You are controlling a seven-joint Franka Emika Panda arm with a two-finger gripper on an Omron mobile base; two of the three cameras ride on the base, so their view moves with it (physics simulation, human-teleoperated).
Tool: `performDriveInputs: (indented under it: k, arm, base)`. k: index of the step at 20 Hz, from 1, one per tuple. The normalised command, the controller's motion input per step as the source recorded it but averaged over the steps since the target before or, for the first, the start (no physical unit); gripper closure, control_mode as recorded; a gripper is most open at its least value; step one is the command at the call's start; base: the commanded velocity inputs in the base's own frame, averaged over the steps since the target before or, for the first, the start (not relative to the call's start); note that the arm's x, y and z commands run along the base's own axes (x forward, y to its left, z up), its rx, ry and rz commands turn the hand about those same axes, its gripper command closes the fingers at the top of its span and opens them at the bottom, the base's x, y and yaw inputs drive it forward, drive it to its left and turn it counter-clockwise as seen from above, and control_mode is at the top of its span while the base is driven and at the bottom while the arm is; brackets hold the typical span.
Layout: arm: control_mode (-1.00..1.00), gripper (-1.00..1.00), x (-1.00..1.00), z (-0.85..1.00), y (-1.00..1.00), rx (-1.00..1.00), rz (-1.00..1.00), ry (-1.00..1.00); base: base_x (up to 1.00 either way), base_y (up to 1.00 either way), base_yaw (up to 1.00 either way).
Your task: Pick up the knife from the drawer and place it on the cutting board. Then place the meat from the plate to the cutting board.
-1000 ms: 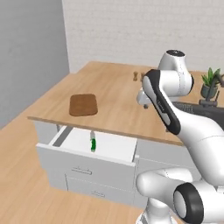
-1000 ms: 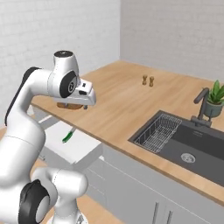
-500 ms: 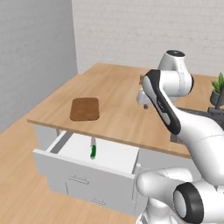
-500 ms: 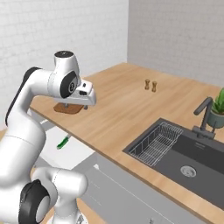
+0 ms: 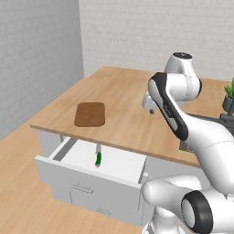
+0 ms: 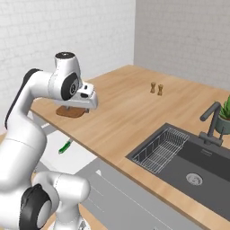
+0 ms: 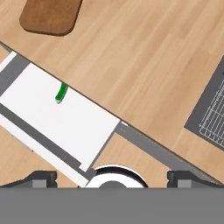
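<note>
Hand hangs high over the tabletop, fingers spread wide and holding nothing. Knife lies in the open drawer at lower left of the left base view, green handle toward the drawer front. Cutting board sits bare on the tabletop just above the drawer.

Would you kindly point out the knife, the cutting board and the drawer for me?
knife [image 5: 98, 158]: left base view, on its green handle.
cutting board [image 5: 90, 114]: left base view, middle of its top.
drawer [image 5: 119, 165]: left base view, bare white floor.
</note>
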Motion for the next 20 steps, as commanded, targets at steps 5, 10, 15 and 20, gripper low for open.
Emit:
performDriveInputs:
  k: [5, 10, 15, 20]
  arm:
    - [-1.0, -1.0, -0.49, -0.72, 0.87, -0.01, -0.19, 0.0]
    - [-1.0, -1.0, -0.37, -0.76, 1.0, -0.01, -0.28, 0.02]
    - [-1.0, -1.0, -0.16, -0.74, 0.98, 0.0, -0.3, 0.0]
    - [-1.0, -1.0, 0.12, -0.47, 0.57, 0.0, -0.3, 0.0]
  base:
    - [0.0, 0.0, 0.0]
    - [0.0, 0.0, 0.0]
    - [0.0, 0.0, 0.0]
    - [0.0, 0.0, 0.0]
